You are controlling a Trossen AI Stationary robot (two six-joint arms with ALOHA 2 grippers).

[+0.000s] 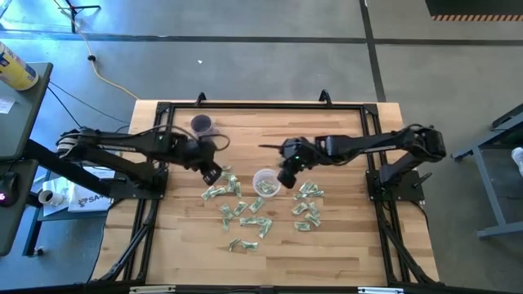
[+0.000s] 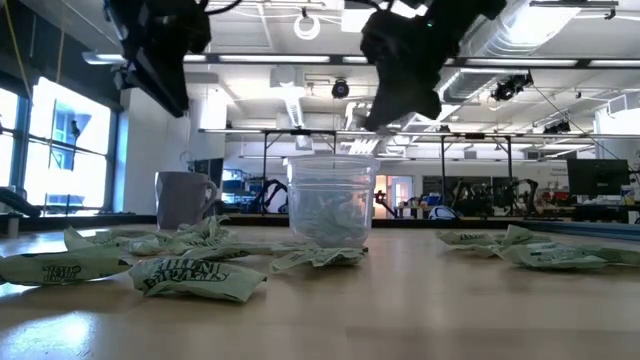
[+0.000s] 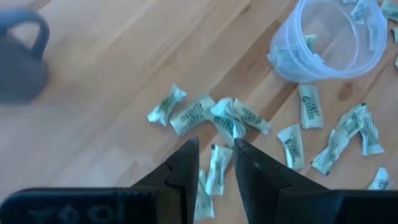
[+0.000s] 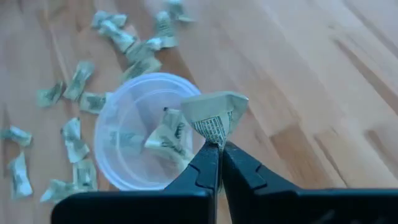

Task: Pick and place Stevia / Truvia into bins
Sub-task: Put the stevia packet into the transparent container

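- Nearest the low camera, crumpled sachets (image 2: pixel 195 278) lie flat on the wooden table (image 1: pixel 343 253), their printed faces up and their long axes pointing every which way, the look of a loose heap not yet sorted.
- Behind them stands the clear cup (image 2: pixel 331 200), upright with its mouth open, a few sachets already resting inside; it sits amid the scatter, so either arm can probably reach it.
- Above the cup's rim hangs the right gripper (image 4: pixel 218 147), its fingers pressed together on one sachet (image 4: pixel 214 115). The packet is pinched by one edge and folded, its wide part sticking out past the fingertips; it is held there, by the look of it, to be dropped into the cup.
- Beside the cup, the left gripper (image 3: pixel 214 147) hovers over a cluster of packets, its fingers part spread and empty, lined up astride a sachet (image 3: pixel 218 168) whose long axis runs along the gap between them — a likely next pick.
- Farthest back, a purple mug (image 1: pixel 202 125) stands apart from the work.
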